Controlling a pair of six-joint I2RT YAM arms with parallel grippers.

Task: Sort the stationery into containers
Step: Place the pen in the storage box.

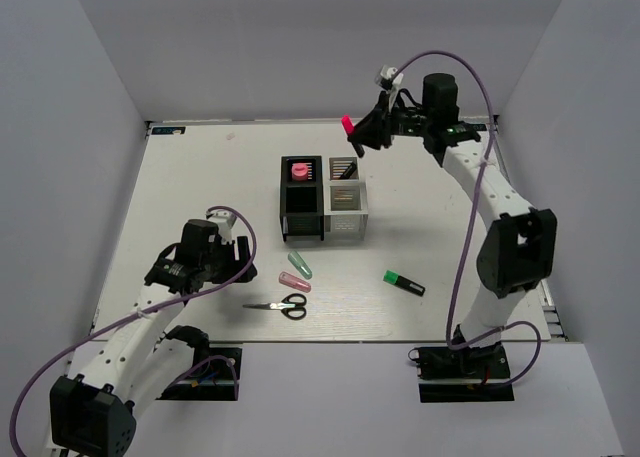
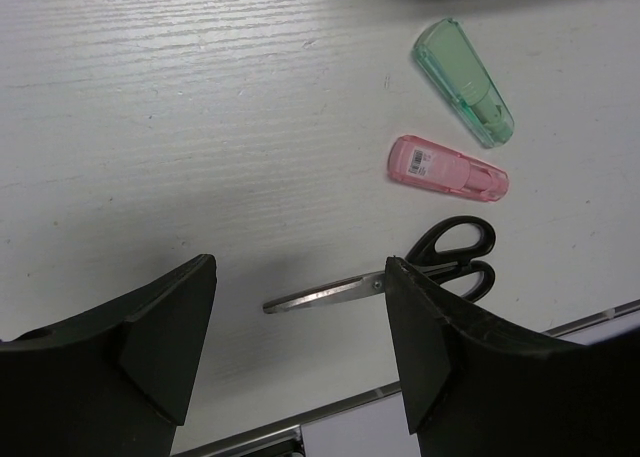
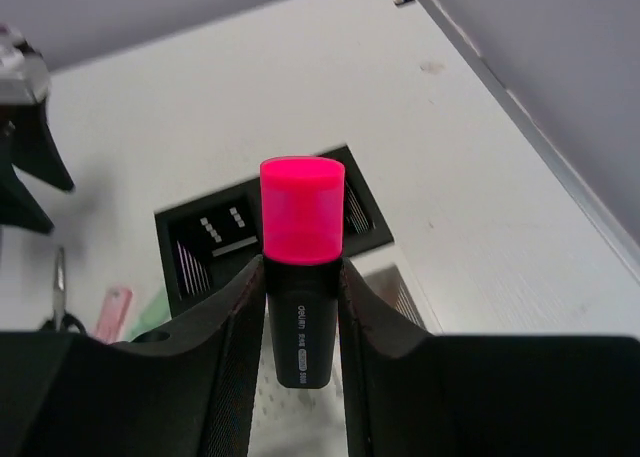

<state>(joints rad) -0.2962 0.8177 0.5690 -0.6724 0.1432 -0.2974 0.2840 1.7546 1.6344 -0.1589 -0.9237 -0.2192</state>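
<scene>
1. writing first: the black highlighter with the pink cap [image 3: 302, 217] has small white print and a white label running down its barrel. it is too small for me to read for sure.
2. the pink translucent capsule-shaped piece [image 2: 448, 169] has a white barcode sticker near its left end. its digits are too small to read.
3. my right gripper [image 3: 300, 269] is closed partway on that highlighter. one finger presses each side of the black barrel, and the glossy pink cap stands clear above my fingertips at the centre of the right wrist frame.
4. in the top view this grip is in the upper right, above the cluster of four small slatted square boxes [image 1: 322, 217], with the cap pointing up and left.
5. my left gripper [image 2: 300, 277] has its jaws wide apart and holds nothing. it hovers over the white table [image 1: 200, 177] in the lower left of the top view.
6. the black-handled scissors [image 2: 450, 239] lie shut on the table in the lower middle of the left wrist frame. their steel blades point left and their loops sit beside my right finger.
7. the pale green translucent capsule-shaped piece [image 2: 465, 82] lies tilted in the upper right of the same frame, just above the pink one and not touching it.
8. a pink cylinder tube [image 1: 299, 171] stands in the upper left black box of the cluster.
9. a black highlighter with a green cap [image 1: 404, 283] lies flat on the table, to the lower right of the boxes and well apart from the scissors.
</scene>
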